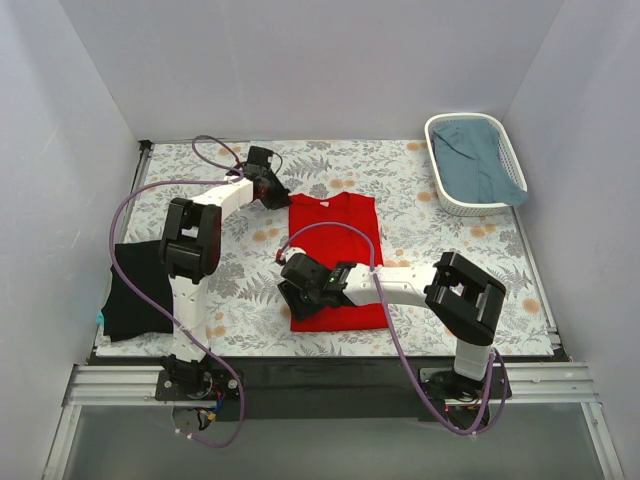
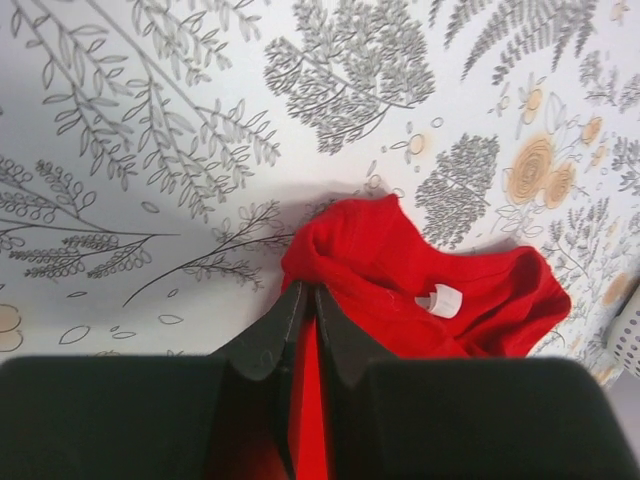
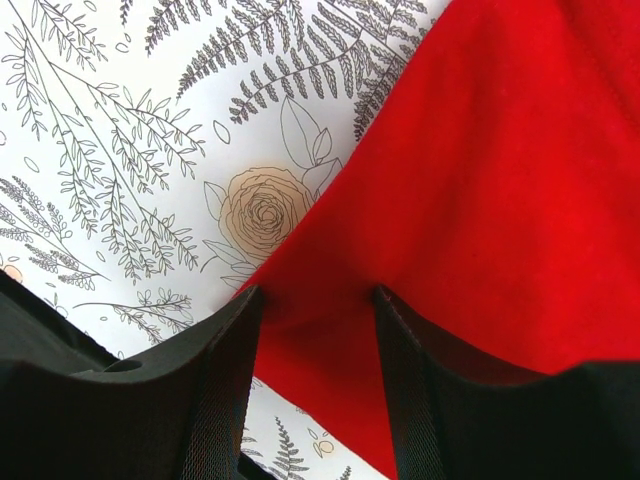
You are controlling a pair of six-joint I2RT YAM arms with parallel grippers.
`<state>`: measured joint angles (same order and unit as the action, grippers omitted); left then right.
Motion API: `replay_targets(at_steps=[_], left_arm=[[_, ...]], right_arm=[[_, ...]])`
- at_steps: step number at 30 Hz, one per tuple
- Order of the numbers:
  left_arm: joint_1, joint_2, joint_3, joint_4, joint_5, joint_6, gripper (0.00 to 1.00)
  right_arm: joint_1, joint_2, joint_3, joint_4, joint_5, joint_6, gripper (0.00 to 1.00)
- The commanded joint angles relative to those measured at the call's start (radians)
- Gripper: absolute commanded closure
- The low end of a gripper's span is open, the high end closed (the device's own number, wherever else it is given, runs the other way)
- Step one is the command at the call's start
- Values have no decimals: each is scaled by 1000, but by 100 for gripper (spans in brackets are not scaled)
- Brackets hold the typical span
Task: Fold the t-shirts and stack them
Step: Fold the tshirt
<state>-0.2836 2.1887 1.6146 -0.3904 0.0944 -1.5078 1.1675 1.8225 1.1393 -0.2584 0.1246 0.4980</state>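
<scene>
1. Left gripper point(image 2: 308, 300): jaws pressed together, pinching a bunched fold of the red t-shirt point(image 1: 340, 248) at its far left corner. The fingers hide how much cloth is inside the pinch.
2. A white neck label point(image 2: 440, 300) sits just beside that fold, and the left wrist view shows it best.
3. Right gripper point(image 3: 315, 325): jaws spread, straddling the shirt's left edge close to its near corner. I cannot tell whether the pads touch the cloth.
4. The shirt lies mid-worktop, and from above the right arm covers part of its near half.
5. The black t-shirt point(image 1: 135, 290) lies at the worktop's left edge, partly behind the left arm, its shape hard to read.
6. The worktop point(image 1: 499, 257) has a grey fern-and-rose print. A white basket point(image 1: 452, 205) holding blue-grey cloth point(image 1: 480, 160) sits at the far right corner.
7. Plain pale walls point(image 1: 330, 60) close off three sides.
</scene>
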Motion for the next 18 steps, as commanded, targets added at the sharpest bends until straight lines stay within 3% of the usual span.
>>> replay_targets(at_steps=[1, 15, 18], left_arm=[[-2, 20, 62, 21, 1, 9, 94], [-2, 78, 163, 1, -24, 46, 96], [-2, 89, 176, 4, -35, 52, 92]], right_arm=[[4, 41, -9, 8, -28, 14, 44], [15, 64, -67, 48, -108, 19, 44], [17, 66, -73, 48, -114, 19, 44]])
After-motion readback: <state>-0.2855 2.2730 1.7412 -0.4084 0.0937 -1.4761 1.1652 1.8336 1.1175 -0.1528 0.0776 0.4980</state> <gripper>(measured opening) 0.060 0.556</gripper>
